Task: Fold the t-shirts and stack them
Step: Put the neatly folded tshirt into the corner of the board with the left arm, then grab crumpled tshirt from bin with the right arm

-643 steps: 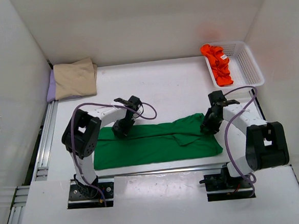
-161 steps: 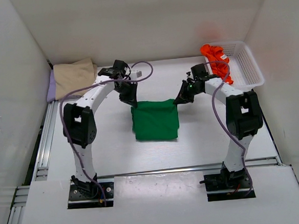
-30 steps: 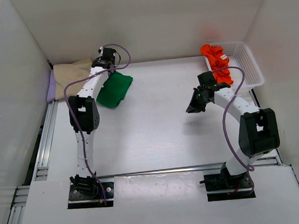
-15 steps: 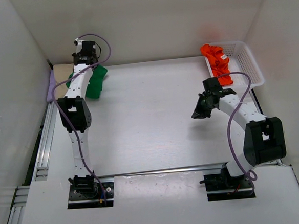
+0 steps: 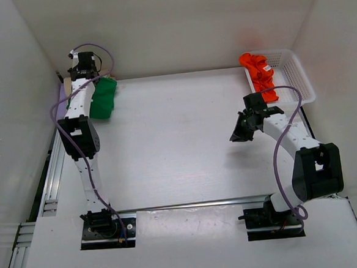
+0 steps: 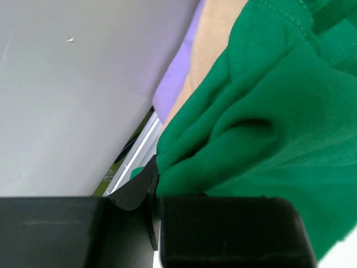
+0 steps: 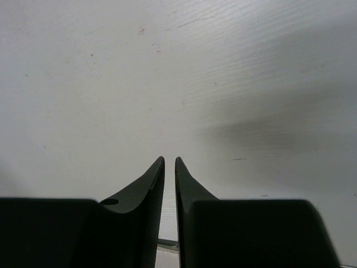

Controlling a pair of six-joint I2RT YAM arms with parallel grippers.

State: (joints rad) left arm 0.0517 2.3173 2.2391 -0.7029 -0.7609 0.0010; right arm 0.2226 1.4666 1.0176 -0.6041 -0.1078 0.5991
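Nearest, on the right side of the white desk [image 5: 179, 146], the right claw [image 7: 169, 159] hangs over bare desk surface. Its two dark fingers are drawn almost together, with only a thin slit between the tips and nothing in it. In the overhead view this claw sits towards the right of the desk, apart from every garment.

Further back, at the far right corner, stands the white plastic mesh basket [image 5: 302, 82]. The crumpled orange-red cloth t-shirt [image 5: 259, 74] lies bunched in its left end and drapes over the rim there.

At the far left corner the left arm is stretched out to the back wall. The left claw [image 6: 155, 174] is pressed together on a fold of the bright green cloth t-shirt [image 6: 268, 128], the cloth puckering where the finger bites into it. From above, the folded green bundle hangs below the wrist at the left edge of the desk.

Just beyond it in the wrist view, the beige tan cloth t-shirt [image 6: 215, 39] shows as a strip partly covered by the green cloth. The lilac purple cloth t-shirt [image 6: 175, 84] peeps out beside the beige one as a narrow band, next to the pale side wall [image 6: 67, 84]. Whether the green shirt already rests on the beige one cannot be told.
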